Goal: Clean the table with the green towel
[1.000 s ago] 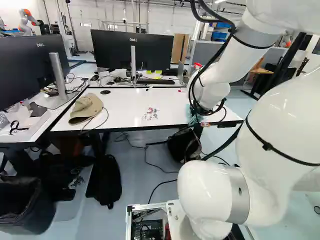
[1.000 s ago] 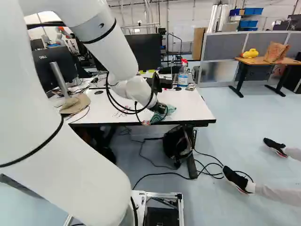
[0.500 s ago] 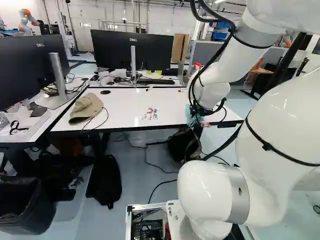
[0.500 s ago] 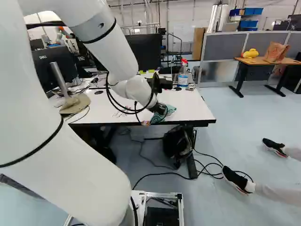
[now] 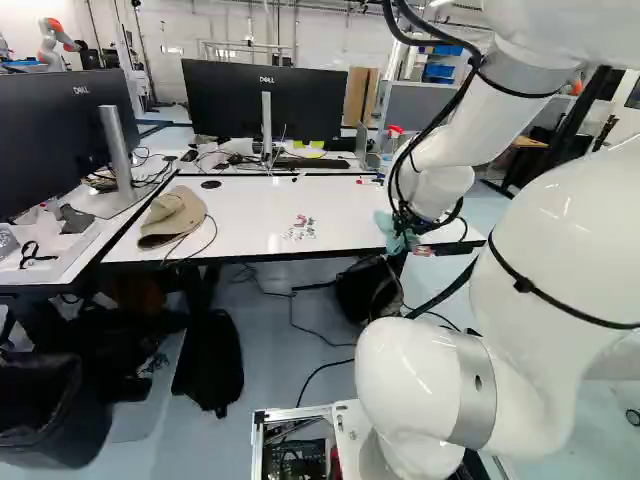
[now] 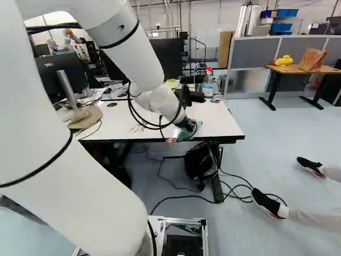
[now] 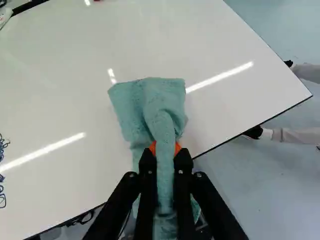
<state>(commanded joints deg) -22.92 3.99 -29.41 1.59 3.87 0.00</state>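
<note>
- The white arm (image 6: 123, 33) rises from its joint at the foot of both base views, bends over up high, and slants down to the table (image 7: 55, 100).
- The black gripper (image 6: 187, 127) is low, at the near edge of the table, close to the corner at the right of the right base view. It tips down, toward the tabletop.
- In the wrist view, the gripper (image 7: 165, 150) is clamped on the green towel (image 7: 149, 110), with one finger on each side.
- The towel is bunched up between the fingers. One part spreads out ahead of them, over the tabletop. I cannot tell how much of it touches the table.
- Black cables (image 5: 408, 160) loop by the arm's wrist and cover some of the gripper in the left base view.
- The arm's big parts are cut off at the top and right of the left base view, and at the top and left of the right one.
- The towel hides most of the orange pads (image 7: 178, 148). Its near end is cut off in the wrist view.
- The scribbles (image 5: 301, 228) on the table, between the cap (image 5: 172, 217) and the towel, are too small to read.
</note>
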